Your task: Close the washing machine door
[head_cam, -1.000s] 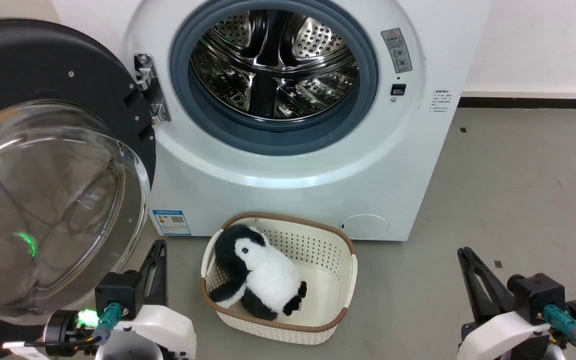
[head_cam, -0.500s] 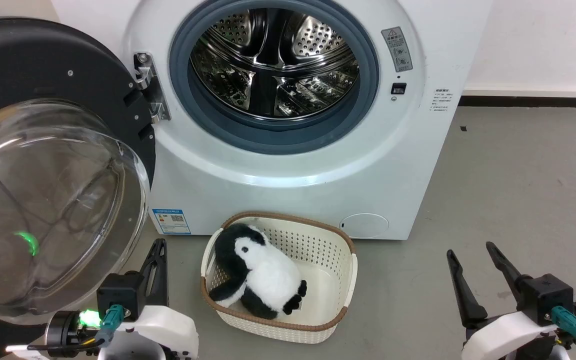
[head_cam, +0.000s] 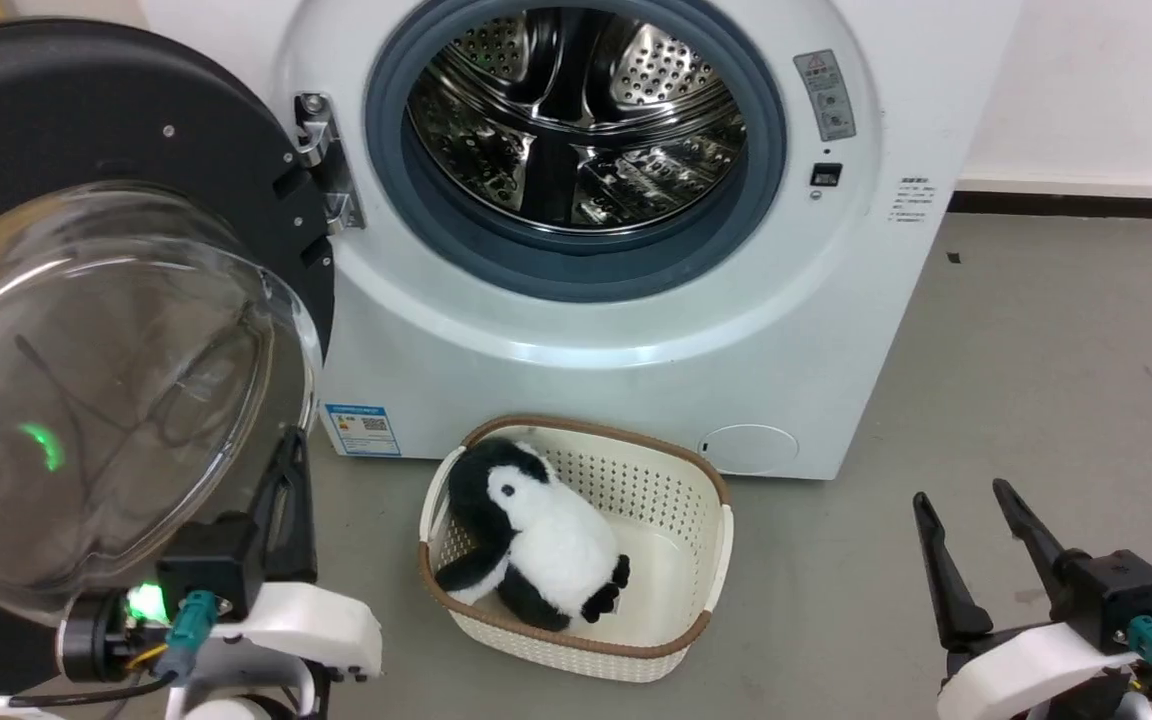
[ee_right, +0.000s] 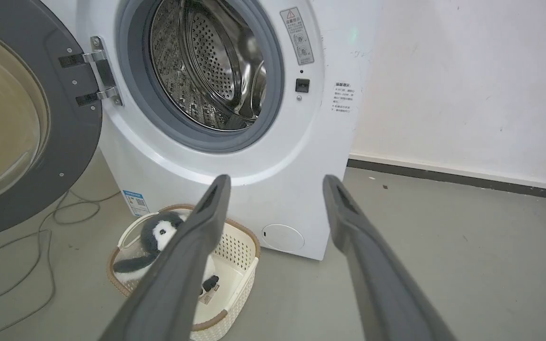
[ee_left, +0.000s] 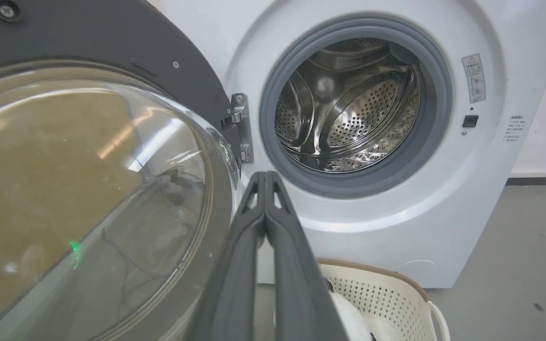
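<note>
In front of us, the washing machine stands with its mouth open. The washing machine door is swung wide to our left on its steel hinge, with its black rim facing us and the clear glass bowl bulging our way. Inside the grey gasket we see the perforated drum. Our left gripper has its fingers pressed together, holding nothing, close by the bowl's lower edge; we cannot tell whether they touch it. Our right gripper is spread wide and empty over the grey floor, apart from the machine. A grey sticker with a red warning triangle sits right of the opening, above a small black latch slot. A block of small dark print lies further right, and a blue label with a QR code sits low on the front; we can read none of the writing. Before the machine, a cream basket with a brown rim holds a black-and-white penguin plush.
</note>
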